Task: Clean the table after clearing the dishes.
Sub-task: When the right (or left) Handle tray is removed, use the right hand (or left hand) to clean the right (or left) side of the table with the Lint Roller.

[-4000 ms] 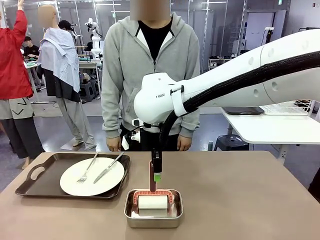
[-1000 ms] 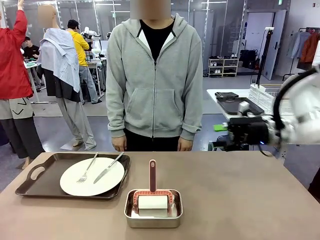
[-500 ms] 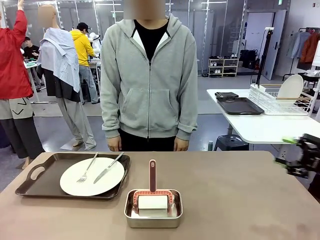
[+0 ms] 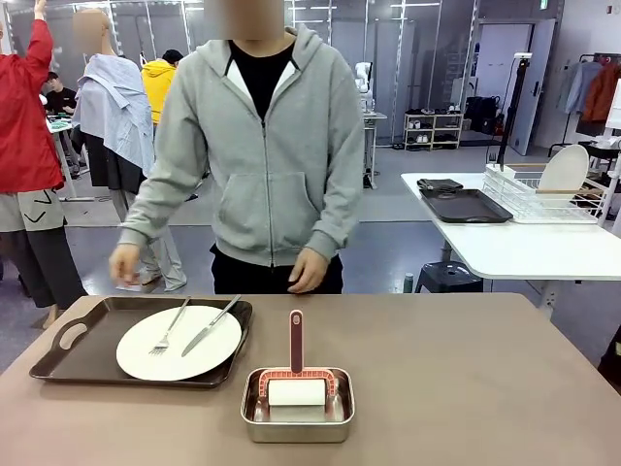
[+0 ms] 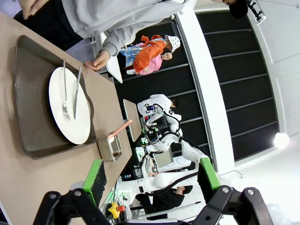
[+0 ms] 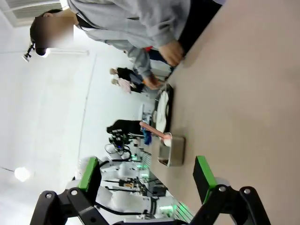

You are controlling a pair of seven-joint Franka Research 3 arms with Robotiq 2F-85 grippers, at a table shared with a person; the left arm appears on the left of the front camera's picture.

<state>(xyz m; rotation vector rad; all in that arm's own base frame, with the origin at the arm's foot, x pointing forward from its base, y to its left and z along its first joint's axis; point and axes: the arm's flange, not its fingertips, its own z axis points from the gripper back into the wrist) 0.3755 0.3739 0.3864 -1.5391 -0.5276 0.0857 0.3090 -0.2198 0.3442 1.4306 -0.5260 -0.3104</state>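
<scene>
Left gripper (image 5: 152, 177) is wide open, green pads spread, nothing between them. From its wrist camera the tray and plate lie far ahead, off to the side of that gap and well apart from the fingers, with the steel pan nearer than them.

Right gripper (image 6: 146, 180) has its jaws released and empty too. The table top runs along one side of its view, and the pan and plate sit far off down the line of the fingers, well clear of them.

Over to the front view. The table (image 4: 466, 388) carries one dark tray (image 4: 112, 313) towards its left edge. On the tray lies a white plate (image 4: 184, 367), and a fork (image 4: 170, 327) and a knife (image 4: 212, 325) rest across it, side by side. Just beside the tray's near right corner, at the middle of the table's near edge, sits the steel pan (image 4: 297, 424). A roller (image 4: 296, 342) lies in it, its red handle standing upright.

A person in a grey hoodie stands at the far edge, one hand (image 4: 124, 264) out over the far side of the tray, not touching it. The other hand (image 4: 307, 272) hangs by the far edge.
</scene>
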